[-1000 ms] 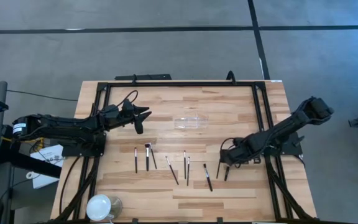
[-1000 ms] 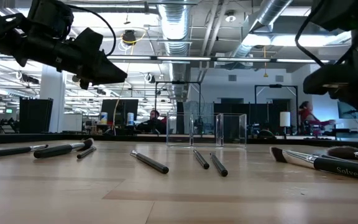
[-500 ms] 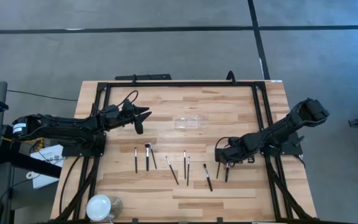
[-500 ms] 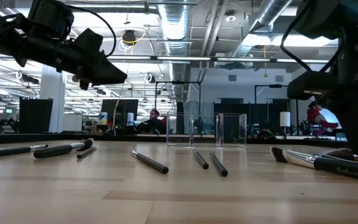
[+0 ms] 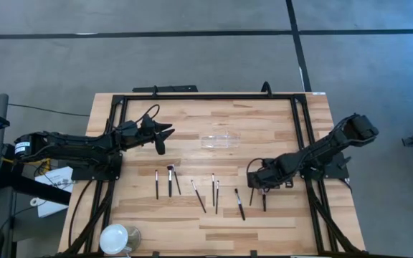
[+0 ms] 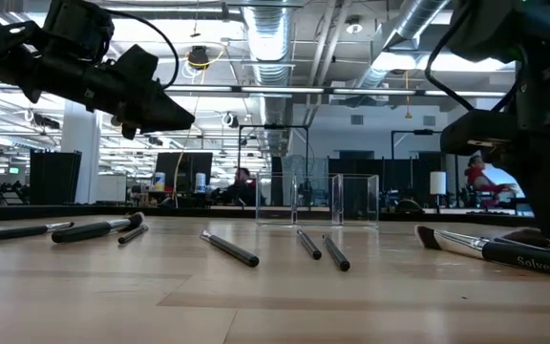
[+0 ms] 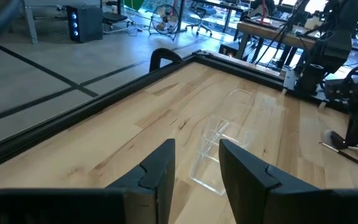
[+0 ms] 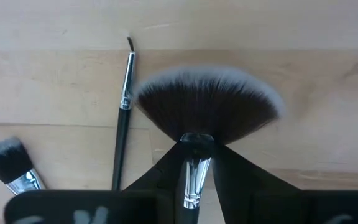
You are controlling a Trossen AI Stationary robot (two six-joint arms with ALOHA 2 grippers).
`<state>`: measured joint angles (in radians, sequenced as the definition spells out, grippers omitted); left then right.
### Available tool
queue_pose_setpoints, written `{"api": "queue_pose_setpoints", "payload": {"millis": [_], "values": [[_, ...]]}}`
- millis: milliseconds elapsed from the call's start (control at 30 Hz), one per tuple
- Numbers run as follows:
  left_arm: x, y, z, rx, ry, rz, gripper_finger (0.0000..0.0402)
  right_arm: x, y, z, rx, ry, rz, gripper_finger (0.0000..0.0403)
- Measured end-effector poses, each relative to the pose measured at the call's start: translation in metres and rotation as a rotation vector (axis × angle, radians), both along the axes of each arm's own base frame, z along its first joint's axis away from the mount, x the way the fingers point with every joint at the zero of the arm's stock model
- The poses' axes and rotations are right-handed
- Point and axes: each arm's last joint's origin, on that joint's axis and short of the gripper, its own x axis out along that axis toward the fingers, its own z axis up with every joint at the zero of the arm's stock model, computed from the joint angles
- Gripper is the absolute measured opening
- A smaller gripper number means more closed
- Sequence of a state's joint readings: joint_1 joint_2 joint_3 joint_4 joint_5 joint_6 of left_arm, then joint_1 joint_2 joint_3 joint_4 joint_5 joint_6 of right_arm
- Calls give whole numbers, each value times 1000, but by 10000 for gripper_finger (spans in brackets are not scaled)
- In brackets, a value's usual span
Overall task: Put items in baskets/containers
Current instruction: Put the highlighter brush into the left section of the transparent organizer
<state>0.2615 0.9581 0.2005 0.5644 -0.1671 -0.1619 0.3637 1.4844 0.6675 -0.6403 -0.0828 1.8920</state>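
Several slim dark makeup brushes lie flat in a loose row across the table's middle (image 5: 197, 195), also seen in the low view (image 6: 229, 248). The clear tray (image 5: 219, 140) stands on the wood farther back (image 7: 219, 146). My right gripper (image 5: 252, 182) is low at the row's right end, part open over the fan brush (image 8: 207, 102). A thin liner brush (image 8: 123, 118) and a stubby brush (image 8: 8, 158) lie beside it. My left gripper (image 5: 165, 133) hovers open above the table, left of the tray (image 7: 197, 177). My right gripper is part open around the fan brush, its two fingers at the silver ferrule just behind the fan head (image 8: 196, 143). The fingers point almost straight down, and the handle (image 8: 192, 183) runs back between them. Whether the head is off the wood I cannot tell.
A round white dish (image 5: 115, 238) sits at the near left corner. A black frame (image 5: 206, 96) runs along the table's far edge and down both sides. Bare wood lies between the tray and the brush row. A large brush (image 6: 504, 250) lies near the low camera.
My right gripper has moved toward the table's left and come down over the right end of the brush row, onto the fan brush. My left arm has kept still.
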Motion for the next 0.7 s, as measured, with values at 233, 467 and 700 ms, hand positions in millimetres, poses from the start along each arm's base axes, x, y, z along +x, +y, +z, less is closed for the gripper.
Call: {"api": "queue_pose_setpoints", "payload": {"millis": [233, 467, 700], "values": [[0, 0, 0, 0, 0, 0, 121, 0, -15, 7, -16, -47, 152, 87], [0, 0, 0, -1, 4, 0, 121, 2, -28, 12, -8, -78, 212, 113], [0, 0, -1, -2, 6, 1, 121, 1, -26, 12, 13, -71, 252, 145]]}}
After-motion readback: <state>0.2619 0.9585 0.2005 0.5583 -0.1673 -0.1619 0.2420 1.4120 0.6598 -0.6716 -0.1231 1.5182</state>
